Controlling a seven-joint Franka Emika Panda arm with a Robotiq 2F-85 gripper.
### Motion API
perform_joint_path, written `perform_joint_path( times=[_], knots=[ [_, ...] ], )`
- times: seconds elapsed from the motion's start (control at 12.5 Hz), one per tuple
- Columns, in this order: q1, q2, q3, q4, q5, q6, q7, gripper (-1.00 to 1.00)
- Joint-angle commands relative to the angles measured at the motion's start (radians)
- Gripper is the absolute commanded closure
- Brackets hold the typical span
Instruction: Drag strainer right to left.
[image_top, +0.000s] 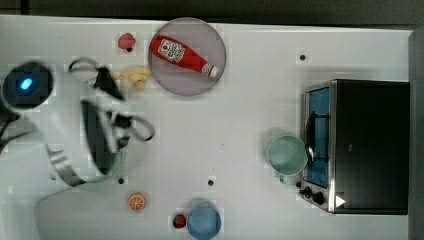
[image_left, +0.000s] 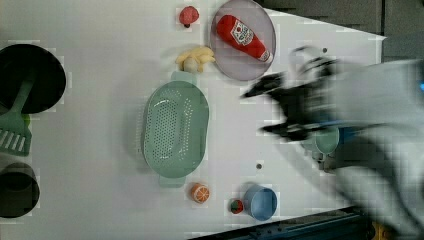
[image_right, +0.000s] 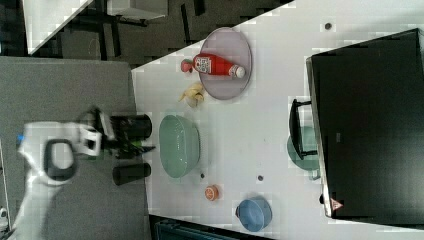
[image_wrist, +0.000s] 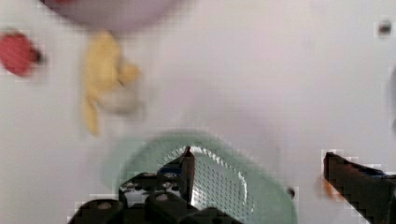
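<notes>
The strainer (image_left: 175, 130) is a pale mint-green oval colander dotted with small holes, lying on the white table with a tab handle at each end. In the top view my arm (image_top: 100, 135) covers most of it, and a strip of the strainer's rim (image_top: 112, 177) shows past the arm. My gripper (image_wrist: 273, 172) is open and holds nothing. In the wrist view one fingertip (image_wrist: 187, 165) hangs over the strainer's perforated bowl (image_wrist: 224, 186) and the other finger (image_wrist: 359, 179) stands beyond its rim. In the left view the gripper (image_left: 268, 110) is blurred, at the right of the strainer.
A grey plate (image_top: 212, 37) holds a ketchup bottle (image_top: 180, 54), with a banana (image_top: 134, 76) and a red fruit (image_top: 126, 41) nearby. A mint cup (image_top: 286, 155) stands by the toaster oven (image_top: 367, 145). An orange slice (image_top: 136, 202), a strawberry (image_top: 179, 220) and a blue cup (image_top: 204, 221) sit near the edge.
</notes>
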Motion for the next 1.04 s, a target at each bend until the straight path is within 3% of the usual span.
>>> perform_joint_path(
  times=[0.08,0.24,0.48,1.04],
  knots=[
    [-0.082,-0.163,-0.212,0.050,-0.047,-0.109,-0.430,-1.00],
    [-0.087,-0.224,-0.310,0.053,-0.095,-0.171,-0.572,-1.00],
    [-0.090,-0.265,-0.369,0.055,-0.188,-0.203,-0.630,-1.00],
    [-0.075,-0.262,-0.273,0.051,-0.198,-0.205,-0.636,-1.00]
  ],
)
